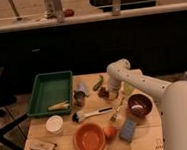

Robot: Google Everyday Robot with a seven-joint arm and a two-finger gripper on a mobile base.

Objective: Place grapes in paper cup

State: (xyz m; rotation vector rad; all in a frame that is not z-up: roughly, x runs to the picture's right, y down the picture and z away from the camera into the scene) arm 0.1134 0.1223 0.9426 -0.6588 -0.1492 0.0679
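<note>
1. The paper cup (55,125) stands near the table's (144,143) left front, just below the green tray (51,92); that is my drop target.
2. The grapes (103,93) lie mid-table beside the green pepper (98,82).
3. My end effector (112,92) sits right at the grapes; I cannot tell its grip. I should grasp the bunch's middle, lift straight, then carry left over the brush (91,114).
</note>
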